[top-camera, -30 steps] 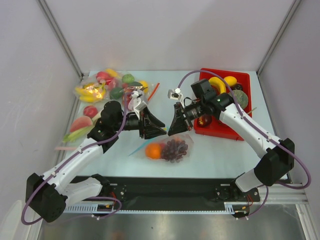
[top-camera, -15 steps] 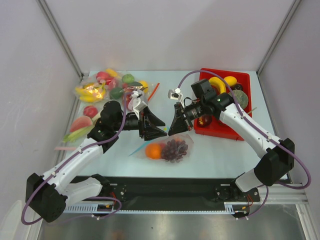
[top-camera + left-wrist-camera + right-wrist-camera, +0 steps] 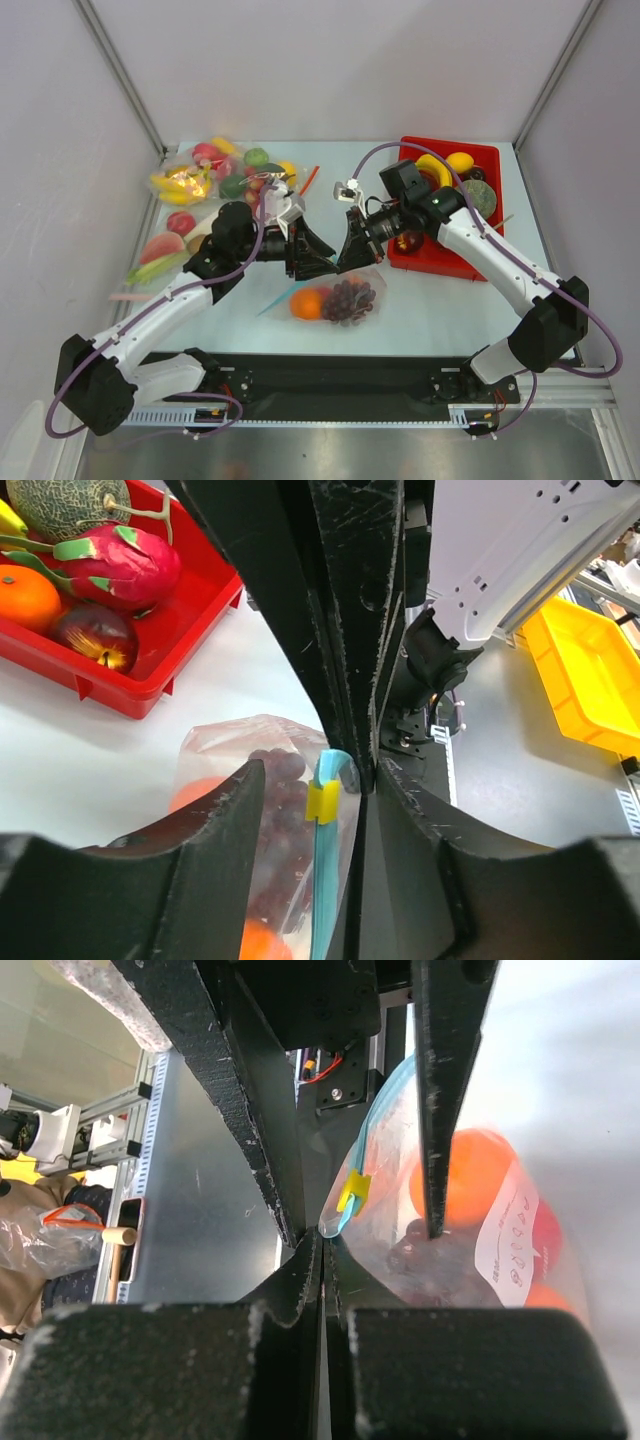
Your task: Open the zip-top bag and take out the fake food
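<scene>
The zip-top bag [image 3: 340,300] lies on the table's near middle with an orange fruit [image 3: 307,303] and dark purple grapes [image 3: 350,297] inside. My right gripper [image 3: 350,262] is shut on the bag's mouth corner; the right wrist view shows its jaws [image 3: 322,1240] closed at the corner beside the yellow slider [image 3: 352,1190]. My left gripper [image 3: 322,265] is open. In the left wrist view its jaws [image 3: 320,770] straddle the blue-green zip strip [image 3: 327,880] and the slider [image 3: 322,802] without touching them. The two grippers meet tip to tip over the bag's mouth.
A red tray [image 3: 480,155] at the back right holds bananas, an orange, a melon and a pink dragon fruit [image 3: 120,560]. A pile of bagged and loose fruit [image 3: 215,170] lies at the back left, with a watermelon slice [image 3: 160,245] nearer.
My left gripper has moved only slightly right, and its open jaws straddle the zip strip. The right gripper has stayed shut on the bag.
</scene>
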Motion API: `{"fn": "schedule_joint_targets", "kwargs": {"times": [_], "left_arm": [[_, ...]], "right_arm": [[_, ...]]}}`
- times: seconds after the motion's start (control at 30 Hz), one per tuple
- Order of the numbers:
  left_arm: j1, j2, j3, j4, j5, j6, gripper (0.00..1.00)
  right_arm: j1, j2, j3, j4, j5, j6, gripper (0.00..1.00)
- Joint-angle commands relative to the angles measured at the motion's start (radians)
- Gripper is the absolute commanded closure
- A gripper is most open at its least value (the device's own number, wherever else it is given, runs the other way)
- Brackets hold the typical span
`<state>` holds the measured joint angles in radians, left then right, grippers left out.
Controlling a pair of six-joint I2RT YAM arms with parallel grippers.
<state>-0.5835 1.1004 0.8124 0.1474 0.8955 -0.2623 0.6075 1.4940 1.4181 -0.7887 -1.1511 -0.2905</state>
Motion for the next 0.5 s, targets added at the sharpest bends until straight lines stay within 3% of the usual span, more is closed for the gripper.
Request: {"fn": "schedule_joint_targets", "kwargs": {"times": [0.0, 0.23, 0.47], "left_arm": [[-0.006, -0.013, 0.036, 0.026, 0.006, 0.028, 0.47], [-0.006, -0.03, 0.028, 0.017, 0.032, 0.031, 0.76], [-0.006, -0.062, 0.016, -0.023, 0.033, 0.049, 0.87]], "right_arm": [[0.008, -0.017, 0.044, 0.0, -0.022, -0.01, 1.0], [0.005, -0.006, 0.042, 0.003, -0.019, -0.013, 1.0], [-0.026, -0.009, 0.035, -0.001, -0.012, -0.019, 1.0]]}}
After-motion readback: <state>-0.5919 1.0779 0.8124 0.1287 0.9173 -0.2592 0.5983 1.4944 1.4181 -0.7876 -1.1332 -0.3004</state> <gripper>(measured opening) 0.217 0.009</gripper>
